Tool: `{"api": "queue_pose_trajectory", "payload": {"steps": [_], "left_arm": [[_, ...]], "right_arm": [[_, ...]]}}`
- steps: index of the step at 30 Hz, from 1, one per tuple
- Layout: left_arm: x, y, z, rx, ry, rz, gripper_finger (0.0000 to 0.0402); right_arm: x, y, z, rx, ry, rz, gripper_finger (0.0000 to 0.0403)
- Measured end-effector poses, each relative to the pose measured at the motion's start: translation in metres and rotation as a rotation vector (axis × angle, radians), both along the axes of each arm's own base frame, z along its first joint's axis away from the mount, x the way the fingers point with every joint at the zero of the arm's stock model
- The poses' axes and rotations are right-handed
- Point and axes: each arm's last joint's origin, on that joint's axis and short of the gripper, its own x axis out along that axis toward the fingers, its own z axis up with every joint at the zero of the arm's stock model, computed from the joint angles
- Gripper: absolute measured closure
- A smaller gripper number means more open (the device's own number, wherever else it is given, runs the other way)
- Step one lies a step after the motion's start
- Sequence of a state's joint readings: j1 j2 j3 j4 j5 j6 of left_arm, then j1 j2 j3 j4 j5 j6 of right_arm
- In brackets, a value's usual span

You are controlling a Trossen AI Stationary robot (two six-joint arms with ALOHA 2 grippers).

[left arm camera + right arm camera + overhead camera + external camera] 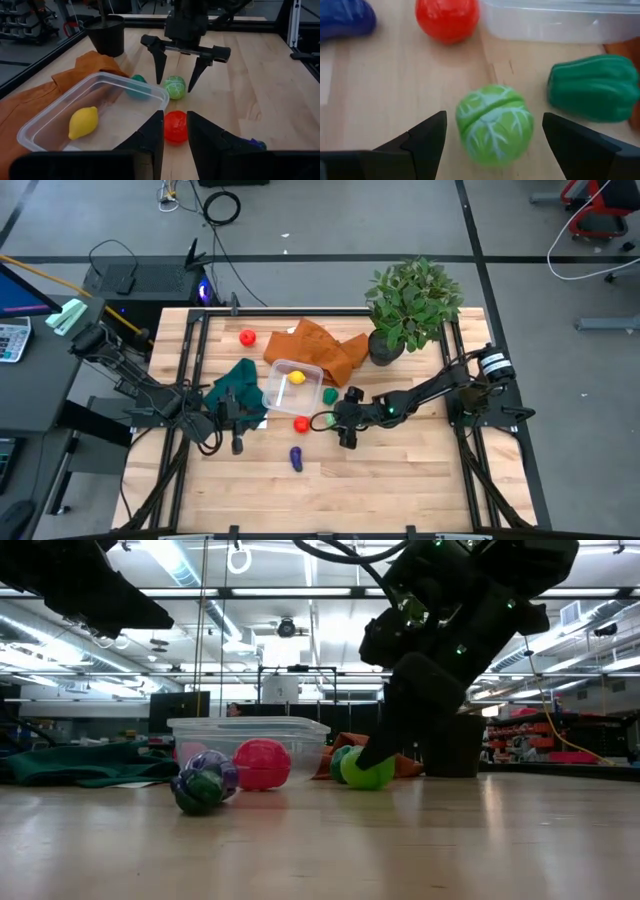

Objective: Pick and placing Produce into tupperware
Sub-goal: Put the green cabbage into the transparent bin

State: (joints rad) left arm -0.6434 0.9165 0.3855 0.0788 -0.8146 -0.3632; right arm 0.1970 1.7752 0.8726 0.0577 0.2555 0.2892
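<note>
Yellow-green cabbage (494, 131) sits between the right gripper's (492, 142) wide-spread jaws.

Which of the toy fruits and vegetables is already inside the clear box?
Only the yellow lemon lies inside the clear box; the other pieces rest on the table outside it.
</note>
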Motion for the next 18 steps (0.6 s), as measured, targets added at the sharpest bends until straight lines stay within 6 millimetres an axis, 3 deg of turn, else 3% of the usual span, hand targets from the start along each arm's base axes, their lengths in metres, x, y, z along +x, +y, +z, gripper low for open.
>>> {"api": "queue_pose_trajectory", "payload": {"steps": [11, 18], "left_arm": [[0.0, 0.0, -0.001, -0.011, 0.004, 0.001, 0.0314], [-0.001, 0.0, -0.001, -0.008, 0.012, 0.002, 0.0311]], "right_arm": [[0.006, 0.002, -0.017, 0.025, 0.0, 0.015, 0.0137], [0.007, 0.002, -0.014, 0.029, -0.021, 0.018, 0.0168]]}}
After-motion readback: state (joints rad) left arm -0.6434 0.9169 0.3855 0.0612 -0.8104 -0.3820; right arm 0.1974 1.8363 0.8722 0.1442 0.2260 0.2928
